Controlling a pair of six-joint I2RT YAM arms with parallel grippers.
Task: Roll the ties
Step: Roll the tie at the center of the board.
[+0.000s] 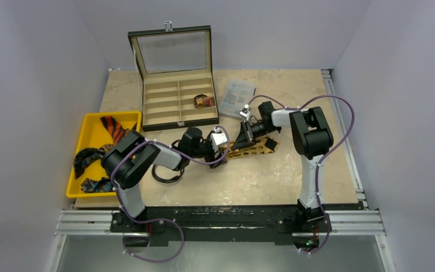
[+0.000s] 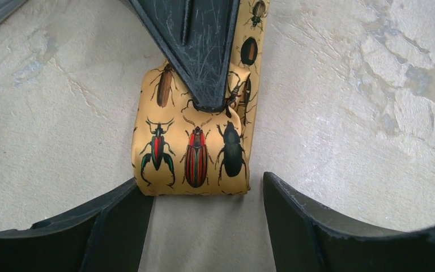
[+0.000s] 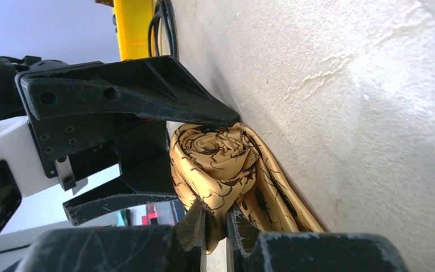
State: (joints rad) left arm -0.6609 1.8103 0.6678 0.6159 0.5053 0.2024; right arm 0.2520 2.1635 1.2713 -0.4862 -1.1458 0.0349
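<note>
**A:** How far along is the rolling?

**B:** One looks finished. A small dark rolled tie (image 1: 204,101) sits in a right-hand compartment of the wooden box (image 1: 164,96), whose lid stands open. The other compartments appear bare.

**A:** And the one being worked on?

**B:** That is the gold tie (image 2: 192,153), printed with beetles. It lies on the table (image 1: 260,181) between the two arms. One end is wound into a loose coil and the rest runs flat away from it, so this roll seems only begun.

**A:** Which arm holds it?

**B:** The right pincer (image 3: 216,224) is clenched on the coil, with fabric squeezed between its fingertips. The left pincer (image 2: 204,195) is released, and its jaws stand apart on either side of the coil. One finger is just beside the fabric's edge, but whether it touches cannot be told.

**A:** What remains, then?

**B:** Most of the job, by the look of it. The yellow tray (image 1: 90,122) at the left carries an orange tie (image 1: 112,127) with black stripes and some dark multicoloured ties (image 1: 88,156). All of them lie loose and unrolled. Each would need winding and, presumably, a compartment in the box.
</note>
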